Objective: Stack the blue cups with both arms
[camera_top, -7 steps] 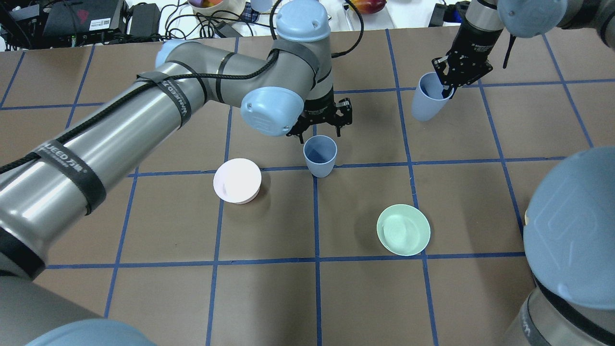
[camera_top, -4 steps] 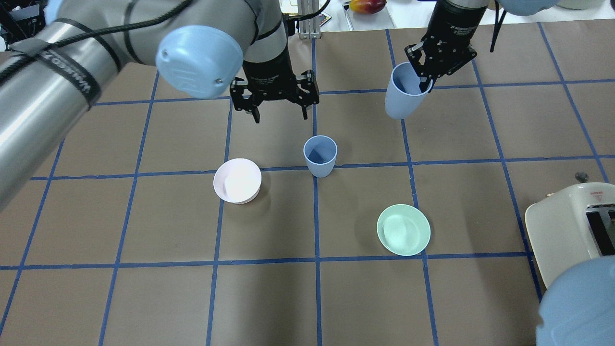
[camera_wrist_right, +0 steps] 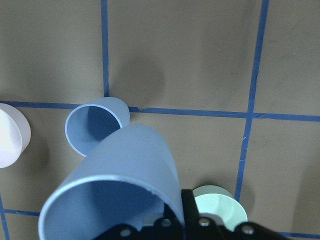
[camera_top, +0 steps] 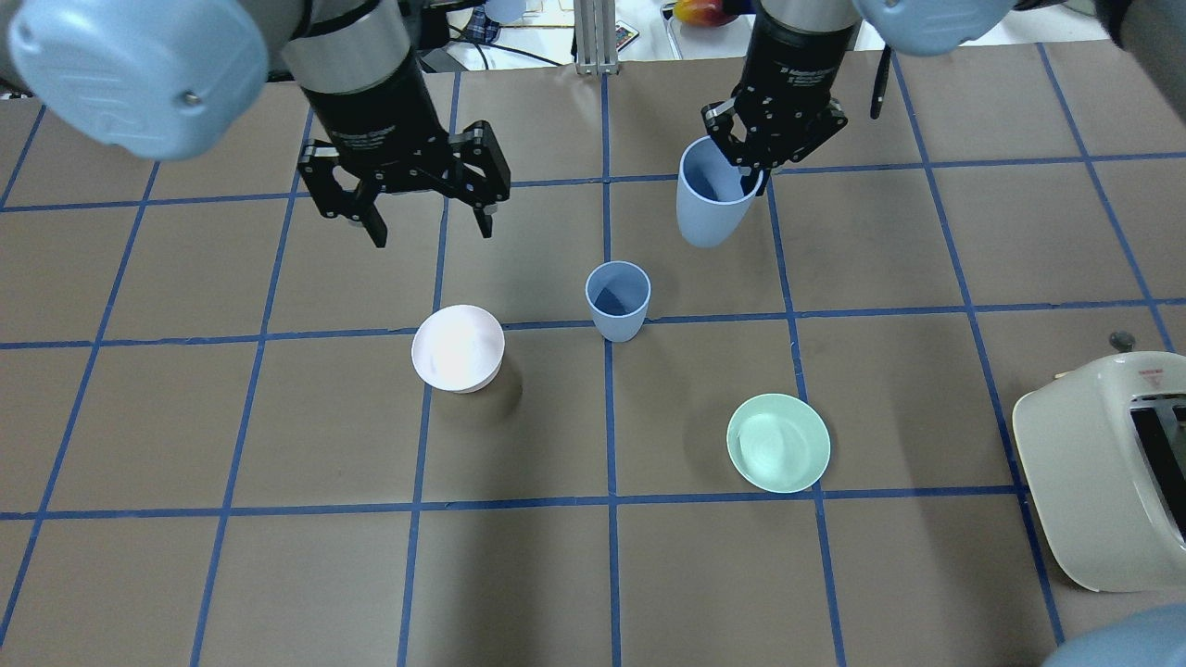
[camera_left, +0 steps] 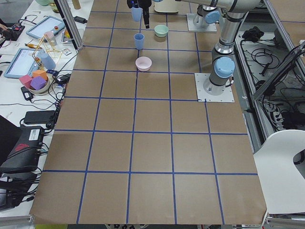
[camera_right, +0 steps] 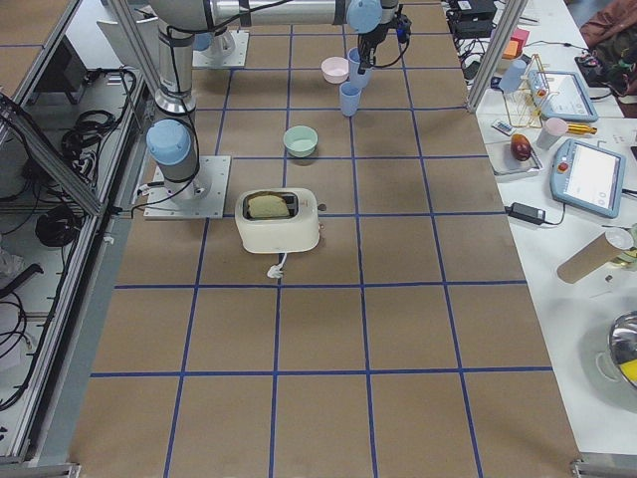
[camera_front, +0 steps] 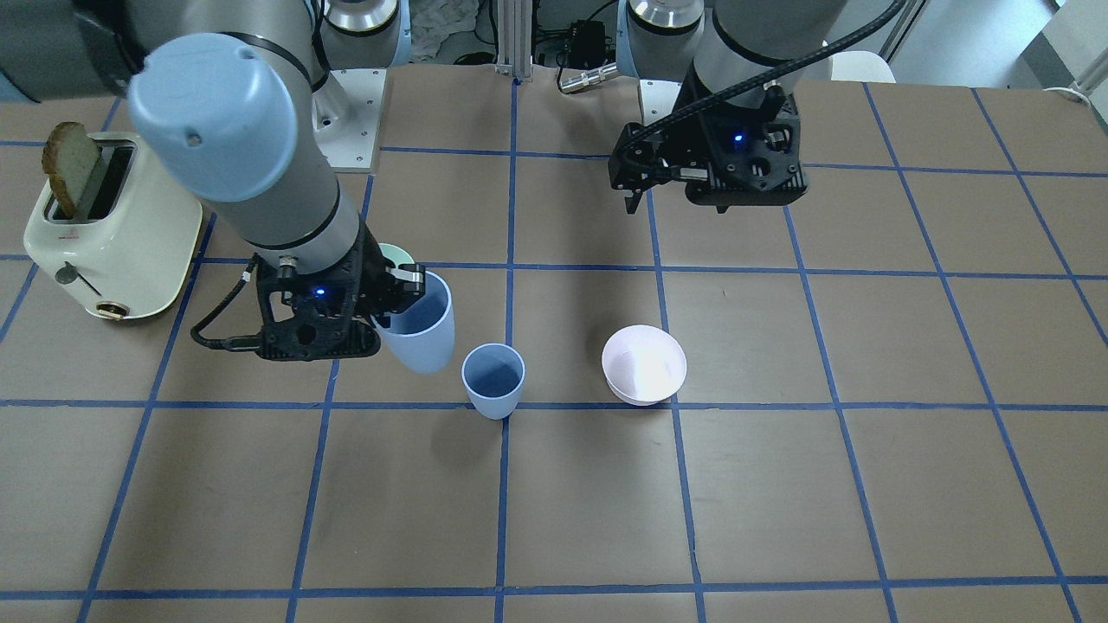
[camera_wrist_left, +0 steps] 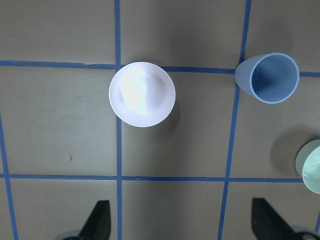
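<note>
I see a brown table (camera_top: 306, 593) gridded with blue tape (camera_top: 611, 556), a white chair (camera_left: 286, 157) beside it, a cluttered white bench (camera_right: 557, 249) carrying tablets (camera_right: 589, 177) along the far side, and black cables (camera_left: 267, 47) on the grey floor (camera_right: 50, 398).

I see a pink bowl (camera_top: 458, 347) nearly under the left jaws, a mint-green bowl (camera_top: 777, 442) robot-side of the right jaws, and a toaster (camera_top: 1103, 472) holding bread (camera_front: 69, 163) farther right.

Robotics laboratory, two-arm test cell.
Brown paper-covered surface (camera_top: 519, 574) gridded in blue tape; grey-silver jointed robot arms (camera_right: 177, 70) bolted to white base plates (camera_left: 202, 95); aluminium frame posts (camera_left: 69, 26) at the edges; white side bench (camera_right: 597, 329) carrying grey touch-screen pendants (camera_right: 589, 177); black power supplies (camera_left: 38, 117) and loose black cabling (camera_right: 85, 124).
</note>
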Available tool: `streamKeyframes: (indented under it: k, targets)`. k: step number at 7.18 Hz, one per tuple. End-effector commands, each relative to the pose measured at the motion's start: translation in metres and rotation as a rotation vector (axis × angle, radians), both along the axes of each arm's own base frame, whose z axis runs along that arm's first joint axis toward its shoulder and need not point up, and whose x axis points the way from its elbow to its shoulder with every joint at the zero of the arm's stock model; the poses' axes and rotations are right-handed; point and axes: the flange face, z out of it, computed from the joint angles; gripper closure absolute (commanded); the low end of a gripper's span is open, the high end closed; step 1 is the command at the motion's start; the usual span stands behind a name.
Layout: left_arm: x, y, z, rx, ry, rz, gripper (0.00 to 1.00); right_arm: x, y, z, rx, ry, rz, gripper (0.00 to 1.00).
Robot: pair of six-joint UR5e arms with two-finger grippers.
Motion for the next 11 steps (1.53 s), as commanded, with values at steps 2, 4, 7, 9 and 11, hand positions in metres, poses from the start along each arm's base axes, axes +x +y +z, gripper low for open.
streamKeyframes:
  k: [2, 4, 7, 9, 11]
  targets:
    - [0.025, -0.016, -0.008, -0.212, -0.080, -0.013, 0.00, 0.046, -0.006, -0.035, -0.038, -0.012, -0.044, 1.00]
    - [0.024, -0.017, -0.008, -0.212, -0.072, -0.014, 0.00, 0.064, -0.005, -0.059, 0.000, -0.005, -0.035, 1.00]
    - [0.024, -0.018, -0.005, -0.219, -0.070, -0.013, 0.00, 0.063, -0.002, -0.073, 0.033, 0.008, -0.047, 1.00]
    - [0.024, -0.018, -0.005, -0.219, -0.070, -0.013, 0.00, 0.060, 0.008, -0.087, 0.064, 0.017, -0.050, 1.00]
    - [0.024, -0.019, -0.007, -0.215, -0.067, -0.012, 0.00, 0.061, 0.006, -0.088, 0.059, 0.012, -0.049, 1.00]
